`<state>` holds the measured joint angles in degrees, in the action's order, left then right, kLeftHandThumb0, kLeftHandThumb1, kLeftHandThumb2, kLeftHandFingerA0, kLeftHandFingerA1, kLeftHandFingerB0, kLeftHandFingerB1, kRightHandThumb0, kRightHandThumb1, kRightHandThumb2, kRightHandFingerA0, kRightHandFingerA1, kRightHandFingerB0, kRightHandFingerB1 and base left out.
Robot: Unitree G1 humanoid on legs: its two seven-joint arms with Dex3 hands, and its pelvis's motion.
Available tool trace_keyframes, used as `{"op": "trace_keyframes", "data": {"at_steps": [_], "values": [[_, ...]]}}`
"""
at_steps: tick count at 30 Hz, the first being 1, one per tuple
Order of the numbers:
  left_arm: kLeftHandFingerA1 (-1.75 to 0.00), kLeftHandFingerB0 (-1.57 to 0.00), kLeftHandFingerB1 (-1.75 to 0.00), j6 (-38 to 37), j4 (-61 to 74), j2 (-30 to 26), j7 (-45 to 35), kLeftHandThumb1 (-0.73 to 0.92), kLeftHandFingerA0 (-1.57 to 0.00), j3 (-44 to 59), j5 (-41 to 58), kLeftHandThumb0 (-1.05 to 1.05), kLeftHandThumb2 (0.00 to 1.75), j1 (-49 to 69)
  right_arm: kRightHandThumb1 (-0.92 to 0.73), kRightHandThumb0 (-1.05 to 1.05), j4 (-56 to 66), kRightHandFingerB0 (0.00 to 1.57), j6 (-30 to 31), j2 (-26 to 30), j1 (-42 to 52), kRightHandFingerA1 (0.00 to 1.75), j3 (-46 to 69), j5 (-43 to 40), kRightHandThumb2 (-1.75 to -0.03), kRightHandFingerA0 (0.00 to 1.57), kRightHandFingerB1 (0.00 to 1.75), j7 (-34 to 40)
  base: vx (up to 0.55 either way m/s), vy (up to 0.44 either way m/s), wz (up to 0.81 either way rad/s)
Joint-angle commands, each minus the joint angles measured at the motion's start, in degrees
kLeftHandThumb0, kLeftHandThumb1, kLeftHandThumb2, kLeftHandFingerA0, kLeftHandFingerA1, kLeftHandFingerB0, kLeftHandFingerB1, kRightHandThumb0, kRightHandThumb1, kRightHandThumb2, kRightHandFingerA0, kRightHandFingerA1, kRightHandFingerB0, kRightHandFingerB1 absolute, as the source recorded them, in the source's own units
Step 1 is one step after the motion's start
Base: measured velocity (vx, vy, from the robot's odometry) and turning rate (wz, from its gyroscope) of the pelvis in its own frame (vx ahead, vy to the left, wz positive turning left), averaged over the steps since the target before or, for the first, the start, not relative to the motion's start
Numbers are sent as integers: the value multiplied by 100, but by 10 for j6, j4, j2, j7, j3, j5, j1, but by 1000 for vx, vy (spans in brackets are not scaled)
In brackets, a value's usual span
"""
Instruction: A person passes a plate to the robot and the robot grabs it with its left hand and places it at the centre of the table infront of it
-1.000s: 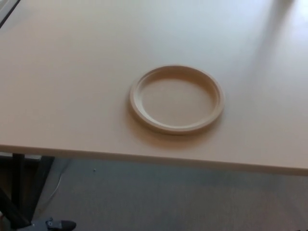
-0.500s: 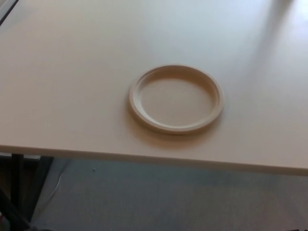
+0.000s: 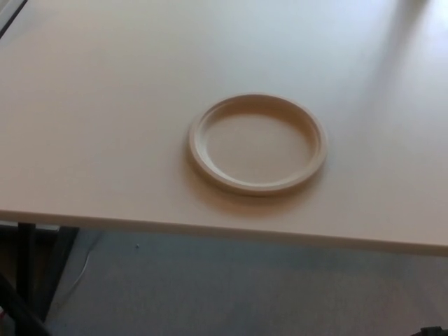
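I see the plate point(image 3: 257, 143) lying flat and upright on the tabletop point(image 3: 105, 105), roughly central, a little toward the near edge. Neither of my hands is in view, so I cannot tell how the fingers stand. No person shows either. By my reading the placing is done and nothing obvious is left, beyond confirming the position

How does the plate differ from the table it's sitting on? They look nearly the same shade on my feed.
The plate is round with a raised rim; the table is flat with a straight front edge. The plate is small and wholly in view; the table runs past the frame. The plate casts a shadow at its near side; the table carries it. Both are a pale cream colour.
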<state>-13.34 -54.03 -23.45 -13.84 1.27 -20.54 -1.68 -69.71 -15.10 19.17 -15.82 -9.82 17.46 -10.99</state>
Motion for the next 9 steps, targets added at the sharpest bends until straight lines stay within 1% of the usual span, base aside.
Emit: {"op": "trace_keyframes", "data": {"at_steps": [1,3,5,9], "values": [[-46,-8,-37,-42,-19,-23,37,63,-25,-14,4,-74,90,-9,-64,-58,-4,40,3,7,0,63,3,-3,-59,48,50,10,0,0,0],[-46,-7,-37,-38,-26,-21,30,61,-24,-11,18,-74,89,-12,-63,-58,-6,40,-5,7,3,66,7,-7,-58,49,52,8,0,0,0],[-46,-8,-37,-46,-35,-24,39,62,-27,-22,9,-74,90,-19,-64,-58,-7,42,-1,7,2,67,10,-8,-59,52,52,9,0,0,0],[-47,-9,-37,-51,-38,-25,42,64,-27,-28,14,-73,90,-19,-61,-60,-7,40,3,6,1,67,11,-6,-60,50,52,8,0,0,0]]}}
